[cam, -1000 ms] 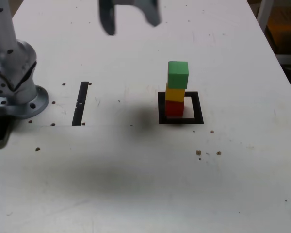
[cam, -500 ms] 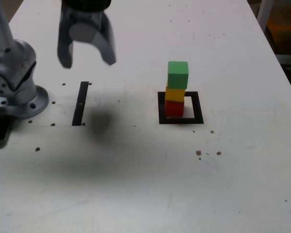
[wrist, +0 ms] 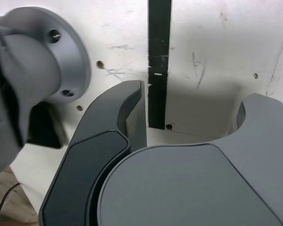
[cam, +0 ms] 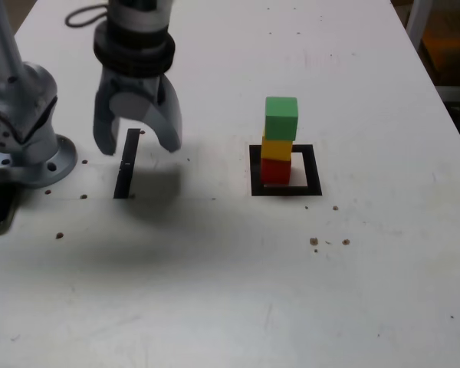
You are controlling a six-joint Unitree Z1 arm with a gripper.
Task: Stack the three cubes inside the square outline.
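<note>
The pincer [cam: 138, 146] hangs spread and empty, likely because the stacked cubes [cam: 278, 138] already stand unaided inside the outline [cam: 313, 170].

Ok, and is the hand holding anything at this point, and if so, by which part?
Nothing is held: the hand is open, with only bare table between its fingers.

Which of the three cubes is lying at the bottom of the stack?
The red cube: it alone is under the yellow cube; the green cube is on top.
</note>
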